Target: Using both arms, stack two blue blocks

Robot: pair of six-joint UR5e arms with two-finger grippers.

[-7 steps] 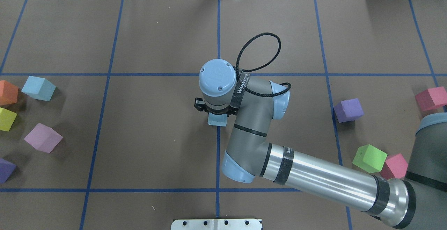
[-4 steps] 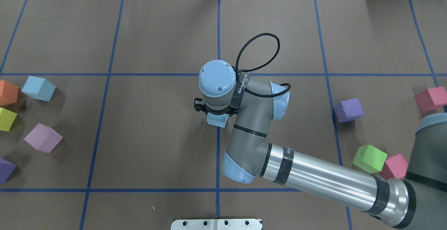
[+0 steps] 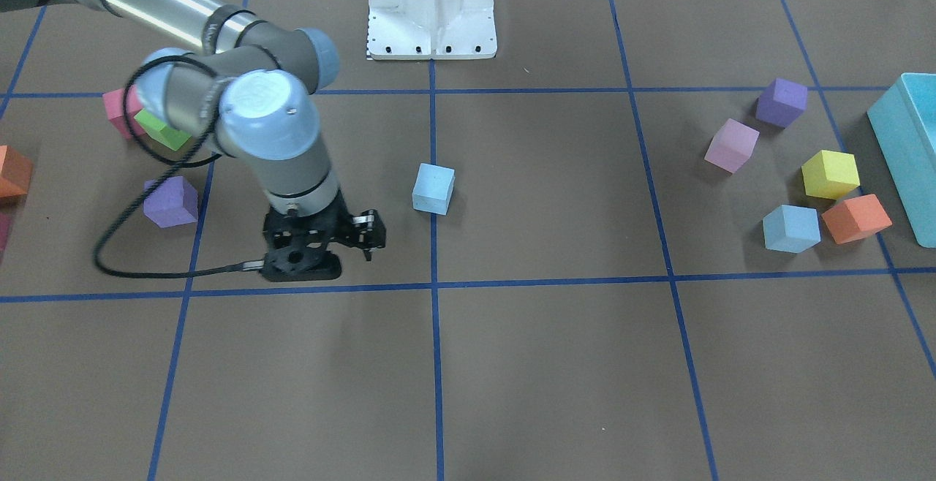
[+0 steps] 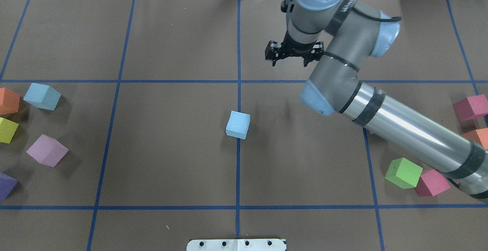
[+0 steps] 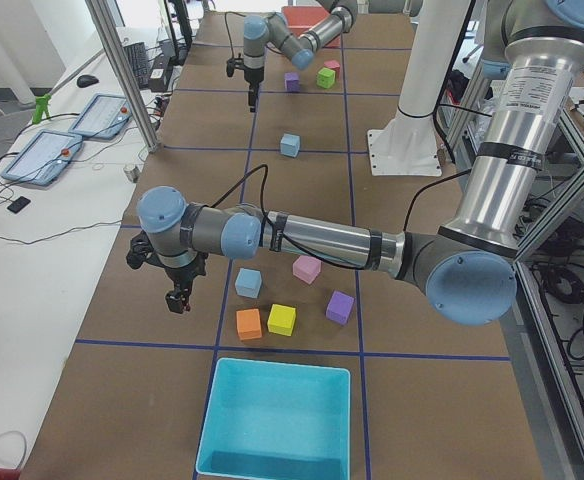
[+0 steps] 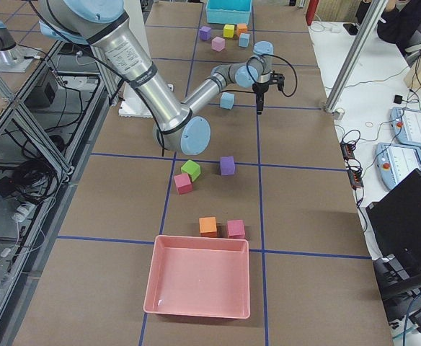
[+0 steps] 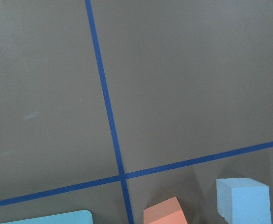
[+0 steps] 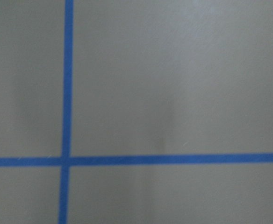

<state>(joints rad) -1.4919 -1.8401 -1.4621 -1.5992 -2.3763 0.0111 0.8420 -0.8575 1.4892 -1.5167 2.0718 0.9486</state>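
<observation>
Right pincer [image 4: 289, 63] is hanging clear of the counter [image 4: 171, 33], pointing down, jaws spread, gripping nothing. Its wrist view is showing only brown paper and a blue tape crossing [image 8: 65, 161] underneath. First blue block [image 4: 238, 124] is sitting flat on the centre tape line [image 4: 238, 45], well apart from that pincer, back toward the robot's base and to the pincer's left. Nothing is touching it. Right-side purple cube [image 3: 170, 201] is lying off to the pincer's right. Green cube [image 4: 403, 172] and deep pink cube [image 4: 432, 182] are sitting just beside each other farther back, next to the right arm [image 4: 400, 129].

Left pincer [image 5: 177, 297] is showing only in the left-end view, hovering above the counter, pointing down. Its jaws are spread. Second blue block [image 5: 249, 282] is resting on the counter near it, on the robot's side, not touching. Orange cube [image 5: 249, 323] is sitting just beside that block, yellow cube [image 5: 281, 320] next, then pale pink cube [image 5: 307, 268] and left-side purple cube [image 5: 340, 307] farther from the pincer. Turquoise bin [image 5: 277, 415] is lying beyond the cubes, toward the counter's left end.
</observation>
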